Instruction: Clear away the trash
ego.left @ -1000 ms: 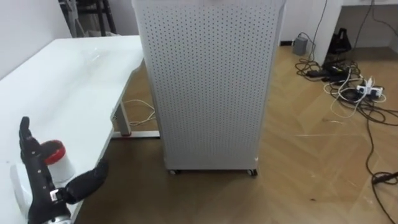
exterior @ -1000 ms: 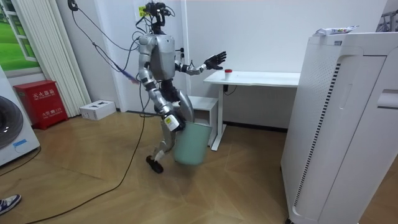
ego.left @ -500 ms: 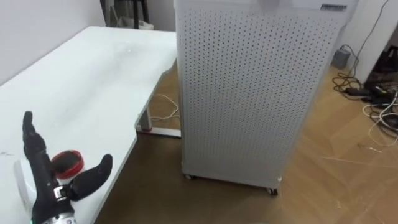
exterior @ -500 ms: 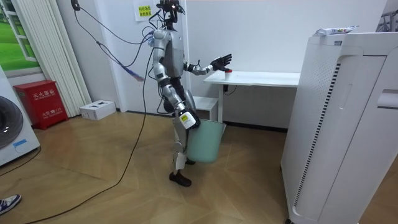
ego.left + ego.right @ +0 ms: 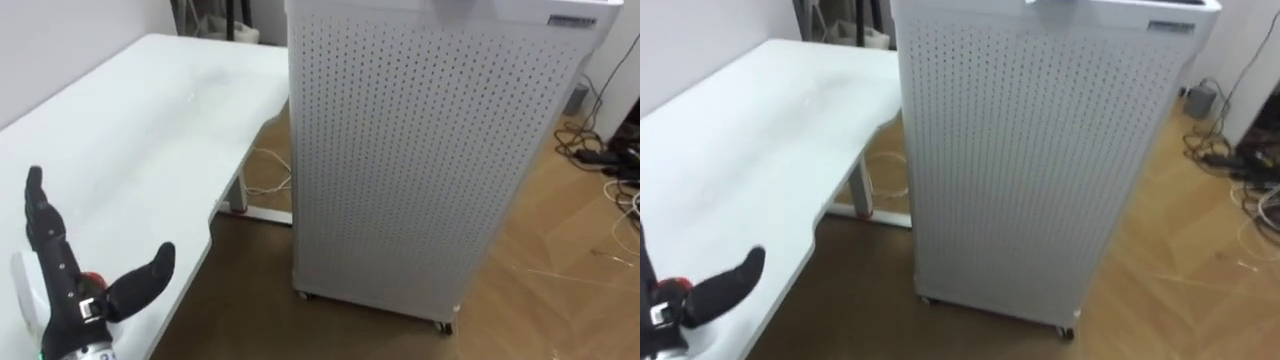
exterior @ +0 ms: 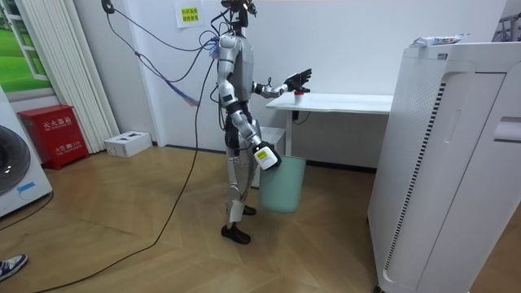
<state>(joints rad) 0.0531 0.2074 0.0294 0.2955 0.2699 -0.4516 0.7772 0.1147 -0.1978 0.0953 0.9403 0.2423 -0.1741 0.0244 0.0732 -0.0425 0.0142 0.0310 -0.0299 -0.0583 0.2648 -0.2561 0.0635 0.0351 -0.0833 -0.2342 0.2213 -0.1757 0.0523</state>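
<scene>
Behind the left robot hand (image 5: 66, 300), a small red-topped container (image 6: 299, 93).

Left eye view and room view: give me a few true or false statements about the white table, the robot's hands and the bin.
1. The left hand is open over the near end of the long white table. True.
2. The small red-topped white container lies on the floor. False: it sits on the table, by the left hand.
3. The tall white perforated cabinet stands on the table. False: it stands on the wooden floor beside the table.
4. The pale green plastic bin is at the robot's right hand. True.
</scene>
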